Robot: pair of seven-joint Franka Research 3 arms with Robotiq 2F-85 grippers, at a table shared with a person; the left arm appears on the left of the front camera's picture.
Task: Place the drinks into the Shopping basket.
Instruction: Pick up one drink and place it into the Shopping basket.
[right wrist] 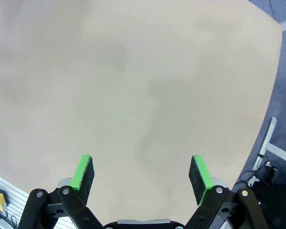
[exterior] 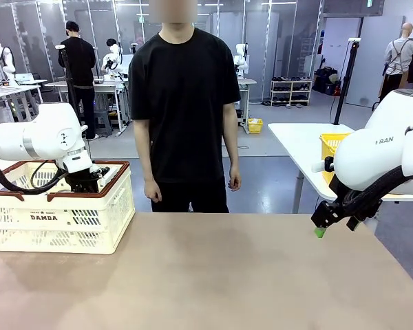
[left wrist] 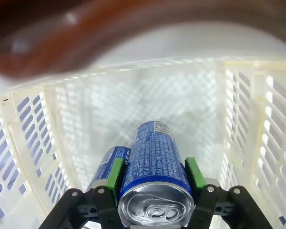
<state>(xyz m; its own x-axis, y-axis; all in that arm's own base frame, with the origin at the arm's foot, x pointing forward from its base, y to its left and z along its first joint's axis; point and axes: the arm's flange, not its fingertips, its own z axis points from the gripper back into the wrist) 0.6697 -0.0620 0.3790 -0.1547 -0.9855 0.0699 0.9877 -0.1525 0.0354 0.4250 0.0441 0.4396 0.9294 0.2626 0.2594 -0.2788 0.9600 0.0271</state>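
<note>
The cream-white Shopping basket (exterior: 69, 223) with its brown rim stands at the table's left end. My left gripper (exterior: 89, 182) reaches down inside it. In the left wrist view a blue can (left wrist: 155, 162) with white lettering and a silver top stands between my left gripper's (left wrist: 155, 174) green pads, which sit just off its sides, open. A second blue can (left wrist: 105, 167) stands beside it, clear of the basket wall (left wrist: 257, 124). My right gripper (exterior: 336, 228) hangs open over the table's right edge, and nothing is between its pads (right wrist: 84, 171).
A person in black stands at the far side of the table (exterior: 213, 275), hands down. A yellow mesh basket (exterior: 330, 146) sits on another white table behind my right arm.
</note>
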